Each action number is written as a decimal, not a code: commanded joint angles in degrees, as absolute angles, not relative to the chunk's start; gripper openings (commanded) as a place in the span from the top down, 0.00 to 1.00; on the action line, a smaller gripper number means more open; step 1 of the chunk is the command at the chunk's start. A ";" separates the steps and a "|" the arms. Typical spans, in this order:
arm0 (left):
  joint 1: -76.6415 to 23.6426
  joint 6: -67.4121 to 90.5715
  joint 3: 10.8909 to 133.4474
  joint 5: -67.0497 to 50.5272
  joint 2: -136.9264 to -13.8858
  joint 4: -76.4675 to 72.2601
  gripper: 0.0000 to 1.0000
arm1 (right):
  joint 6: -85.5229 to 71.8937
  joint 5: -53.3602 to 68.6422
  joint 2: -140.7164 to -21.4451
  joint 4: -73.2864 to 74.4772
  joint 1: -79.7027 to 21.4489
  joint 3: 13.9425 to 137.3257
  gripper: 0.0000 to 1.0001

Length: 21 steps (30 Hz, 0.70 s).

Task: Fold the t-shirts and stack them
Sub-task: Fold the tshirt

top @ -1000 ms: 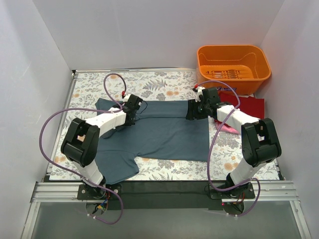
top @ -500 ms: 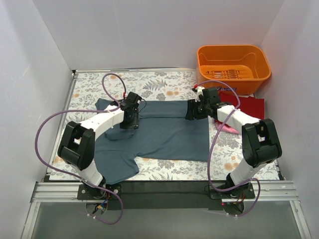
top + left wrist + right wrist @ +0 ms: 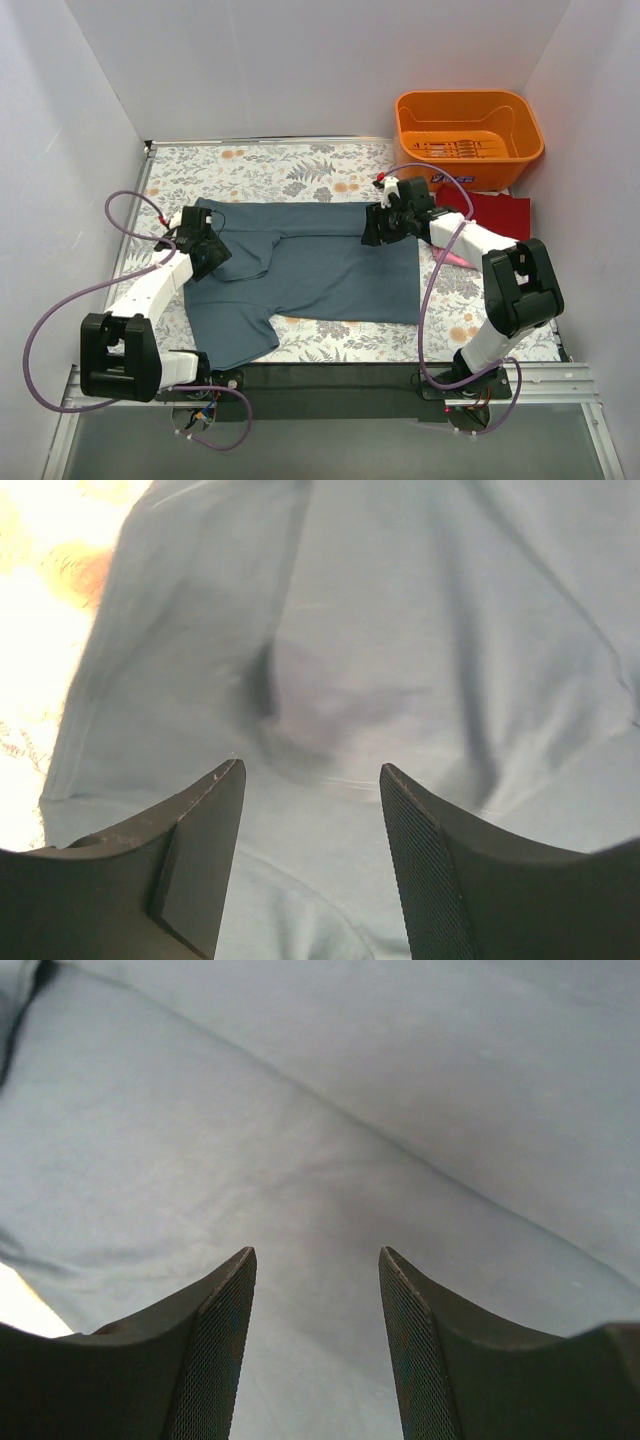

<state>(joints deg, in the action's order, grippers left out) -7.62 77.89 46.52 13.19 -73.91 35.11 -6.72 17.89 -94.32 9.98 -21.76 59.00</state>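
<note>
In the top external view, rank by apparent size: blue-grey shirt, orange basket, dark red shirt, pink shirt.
Largest to smallest:
blue-grey shirt
orange basket
dark red shirt (partly hidden)
pink shirt (only a sliver shows)

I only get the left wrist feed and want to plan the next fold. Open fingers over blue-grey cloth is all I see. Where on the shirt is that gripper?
Observer: The left gripper is over the left end of the blue-grey shirt, near its far corner.
Operator: And the other arm?
Observer: The right gripper is open, over the shirt's far edge towards its right end.
Operator: Any other shirts?
Observer: A red shirt and a pink shirt lie to the right of it, near the orange basket.
</note>
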 commanded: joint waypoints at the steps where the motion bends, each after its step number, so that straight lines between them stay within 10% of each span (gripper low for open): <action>1: -5.72 80.16 42.38 9.32 -71.80 29.19 0.46 | -5.89 21.09 -94.13 7.38 -23.46 59.50 0.50; 21: -3.52 74.18 40.08 4.94 -78.48 17.05 0.32 | -6.15 23.20 -96.50 6.24 -27.42 60.03 0.50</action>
<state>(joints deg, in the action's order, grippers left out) -3.81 75.66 38.85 7.22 -78.24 19.20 -6.66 21.89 -96.16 8.40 -27.14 59.02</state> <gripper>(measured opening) 0.692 0.499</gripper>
